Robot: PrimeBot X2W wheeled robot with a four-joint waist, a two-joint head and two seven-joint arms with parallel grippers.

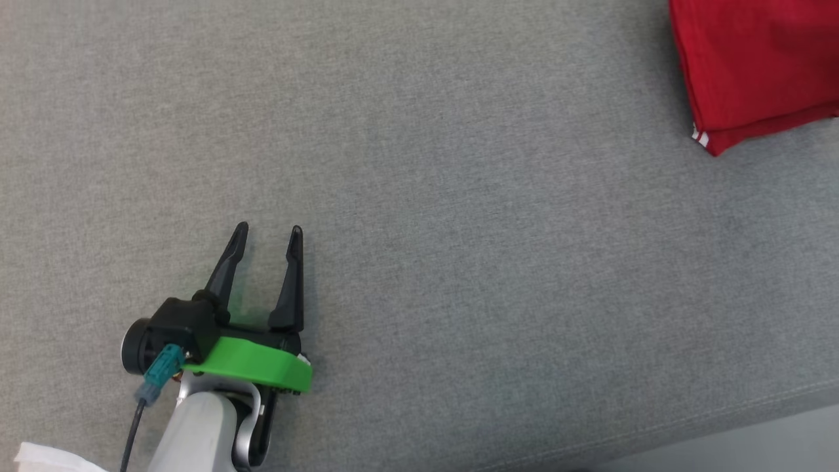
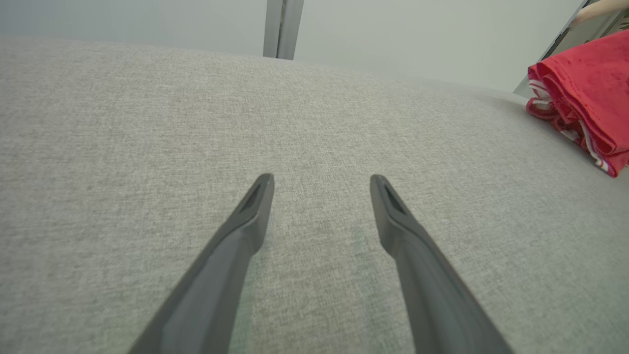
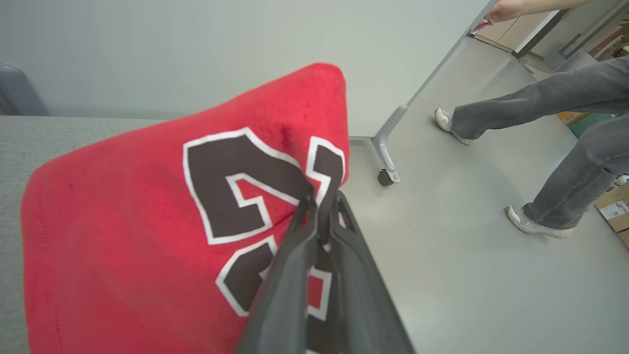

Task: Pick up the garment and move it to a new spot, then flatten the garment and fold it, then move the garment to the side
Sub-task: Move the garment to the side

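Observation:
The garment (image 1: 754,65) is a red jersey, folded, lying at the far right of the grey cloth surface (image 1: 459,229). In the right wrist view the garment (image 3: 147,221) shows a dark, white-edged number. My right gripper (image 3: 322,204) is shut on its edge, where the cloth hangs over the side of the surface above the floor. My left gripper (image 1: 270,231) rests low over the bare surface at the near left, open, with nothing between its fingers. In the left wrist view the left gripper (image 2: 322,179) points across the surface, and the garment (image 2: 585,93) lies far off to the right, its layers stacked.
The surface's near edge (image 1: 721,419) runs across the lower right. A person's legs (image 3: 565,108) and shoes stand on the floor beyond the garment, beside a wheeled partition foot (image 3: 385,177). A bit of white material (image 1: 46,457) shows at the lower left corner.

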